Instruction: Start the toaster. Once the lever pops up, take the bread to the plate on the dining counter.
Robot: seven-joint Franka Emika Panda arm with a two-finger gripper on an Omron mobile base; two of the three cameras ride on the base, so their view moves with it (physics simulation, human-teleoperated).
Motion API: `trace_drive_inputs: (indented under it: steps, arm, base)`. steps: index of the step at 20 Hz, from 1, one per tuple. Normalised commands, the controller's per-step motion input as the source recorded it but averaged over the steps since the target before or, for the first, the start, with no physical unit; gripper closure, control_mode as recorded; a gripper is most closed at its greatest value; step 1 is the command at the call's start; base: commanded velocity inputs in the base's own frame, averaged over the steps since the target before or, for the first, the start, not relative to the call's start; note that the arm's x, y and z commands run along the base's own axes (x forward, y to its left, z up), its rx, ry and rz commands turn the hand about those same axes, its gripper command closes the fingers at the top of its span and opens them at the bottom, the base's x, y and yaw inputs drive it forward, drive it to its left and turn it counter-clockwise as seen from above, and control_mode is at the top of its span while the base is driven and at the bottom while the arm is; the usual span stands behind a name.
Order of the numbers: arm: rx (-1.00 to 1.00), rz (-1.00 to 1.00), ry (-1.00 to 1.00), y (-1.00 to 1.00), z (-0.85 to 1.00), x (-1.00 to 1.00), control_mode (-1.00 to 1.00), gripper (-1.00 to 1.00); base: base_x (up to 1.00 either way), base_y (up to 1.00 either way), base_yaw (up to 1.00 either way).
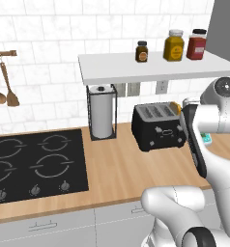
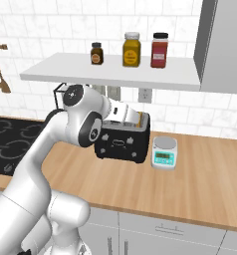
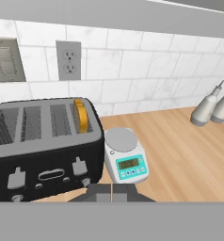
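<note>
Four slots run across the top of the black toaster [image 3: 45,141], which stands on the wooden bench [image 1: 117,169] against the tiled wall, under a white shelf [image 2: 115,72] that carries three jars. The bread [image 3: 80,115] stands upright in the slot at the toaster's end nearest the small kitchen scale [image 3: 125,160], its top edge rising above the slot. The scale sits just beside the toaster on the bench. The gripper [image 3: 112,192] is closed with nothing between its fingers, poised in front of the toaster's front face. A paper towel roll [image 1: 101,113] stands between the toaster and the black hob [image 1: 35,164].
</note>
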Motion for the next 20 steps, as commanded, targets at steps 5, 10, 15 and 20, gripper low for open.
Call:
trace_drive_inputs:
  steps: [5, 10, 15, 20]
  arm:
    - [0.0, 0.0, 0.0, 0.0, 0.0, 0.0, -1.0, 1.0]
    - [0.0, 0.0, 0.0, 0.0, 0.0, 0.0, -1.0, 1.0]
    - [0.0, 0.0, 0.0, 0.0, 0.0, 0.0, -1.0, 1.0]
    - [0.0, 0.0, 0.0, 0.0, 0.0, 0.0, -1.0, 1.0]
  base:
    - [0.0, 0.0, 0.0]
    - [0.0, 0.0, 0.0]
    - [0.0, 0.0, 0.0]
    - [0.0, 0.0, 0.0]
